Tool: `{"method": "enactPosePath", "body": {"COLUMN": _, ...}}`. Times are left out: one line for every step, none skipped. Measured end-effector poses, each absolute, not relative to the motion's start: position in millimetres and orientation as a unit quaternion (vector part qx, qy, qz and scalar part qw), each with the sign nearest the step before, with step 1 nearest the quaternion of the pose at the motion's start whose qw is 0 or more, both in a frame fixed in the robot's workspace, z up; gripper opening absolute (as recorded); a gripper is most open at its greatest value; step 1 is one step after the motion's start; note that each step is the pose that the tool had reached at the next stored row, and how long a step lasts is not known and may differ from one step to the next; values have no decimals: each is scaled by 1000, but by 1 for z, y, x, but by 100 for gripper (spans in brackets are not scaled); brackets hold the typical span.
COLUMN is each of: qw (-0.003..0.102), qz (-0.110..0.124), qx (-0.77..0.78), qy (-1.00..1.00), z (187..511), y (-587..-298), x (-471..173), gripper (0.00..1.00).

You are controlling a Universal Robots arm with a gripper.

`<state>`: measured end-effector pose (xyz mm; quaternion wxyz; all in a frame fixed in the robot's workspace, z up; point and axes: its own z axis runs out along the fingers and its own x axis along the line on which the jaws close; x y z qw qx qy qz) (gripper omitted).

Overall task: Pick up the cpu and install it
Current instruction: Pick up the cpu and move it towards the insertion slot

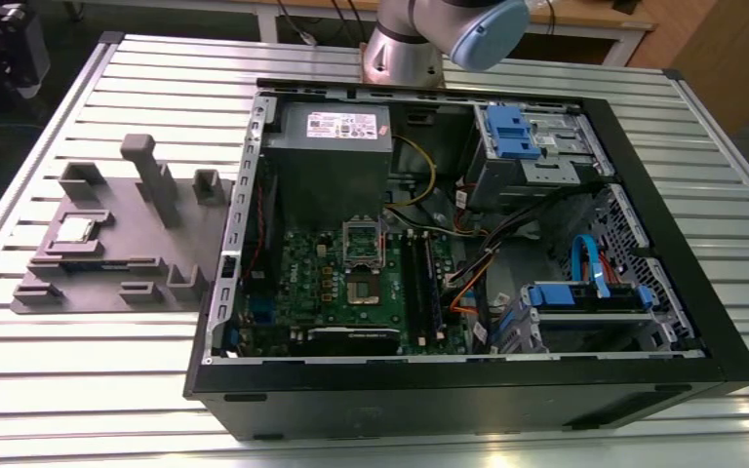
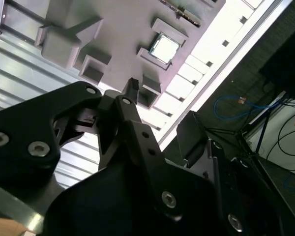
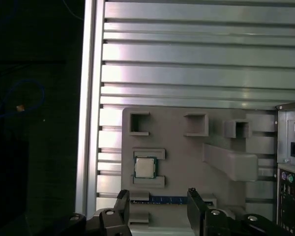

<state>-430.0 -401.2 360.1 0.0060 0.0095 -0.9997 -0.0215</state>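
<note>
The cpu (image 1: 78, 228) is a small square chip with a pale metal top, lying flat in a recess of the grey fixture plate (image 1: 128, 255) at the exterior view's left. Both wrist views show the cpu (image 3: 144, 167) (image 2: 164, 48) from above. My gripper (image 3: 158, 202) is part open, its two dark fingers (image 3: 122, 202) apart with nothing between them. It hangs above the fixture plate (image 3: 182, 157), a short way off from the cpu and not touching it. In the second wrist view the gripper (image 2: 162, 110) stands well clear of the chip.
An open computer case (image 1: 687, 292) lies on the slatted metal table (image 1: 89, 370), beside the fixture. Its green motherboard (image 1: 309, 283) carries a metal socket frame (image 1: 364, 239); cables and blue drive brackets (image 1: 511, 132) fill the far side. Tall grey fixture posts (image 1: 153, 180) rise near the cpu. The table edge (image 3: 91, 98) runs close by.
</note>
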Motion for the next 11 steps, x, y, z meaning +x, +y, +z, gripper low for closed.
{"method": "enactPosePath", "body": {"qw": 6, "qz": -21, "qx": 9, "qy": -1000, "z": 359, "y": -401, "x": -430, "gripper": 61}}
{"method": "enactPosePath", "body": {"qw": 6, "qz": -21, "qx": 10, "qy": -1000, "z": 358, "y": -401, "x": -431, "gripper": 61}}
{"method": "enactPosePath", "body": {"qw": 6, "qz": -21, "qx": 12, "qy": -1000, "z": 357, "y": -402, "x": -431, "gripper": 61}}
{"method": "enactPosePath", "body": {"qw": 6, "qz": -21, "qx": 16, "qy": -1000, "z": 356, "y": -402, "x": -431, "gripper": 61}}
{"method": "enactPosePath", "body": {"qw": 6, "qz": -21, "qx": 20, "qy": -1000, "z": 354, "y": -402, "x": -432, "gripper": 61}}
{"method": "enactPosePath", "body": {"qw": 6, "qz": -21, "qx": 23, "qy": -999, "z": 352, "y": -403, "x": -432, "gripper": 61}}
{"method": "enactPosePath", "body": {"qw": 6, "qz": -21, "qx": 24, "qy": -999, "z": 351, "y": -404, "x": -433, "gripper": 61}}
{"method": "enactPosePath", "body": {"qw": 6, "qz": -21, "qx": 24, "qy": -999, "z": 349, "y": -404, "x": -434, "gripper": 61}}
{"method": "enactPosePath", "body": {"qw": 6, "qz": -21, "qx": 24, "qy": -999, "z": 347, "y": -404, "x": -435, "gripper": 61}}
{"method": "enactPosePath", "body": {"qw": 6, "qz": -21, "qx": 24, "qy": -999, "z": 345, "y": -404, "x": -437, "gripper": 61}}
{"method": "enactPosePath", "body": {"qw": 6, "qz": -21, "qx": 24, "qy": -999, "z": 343, "y": -404, "x": -438, "gripper": 61}}
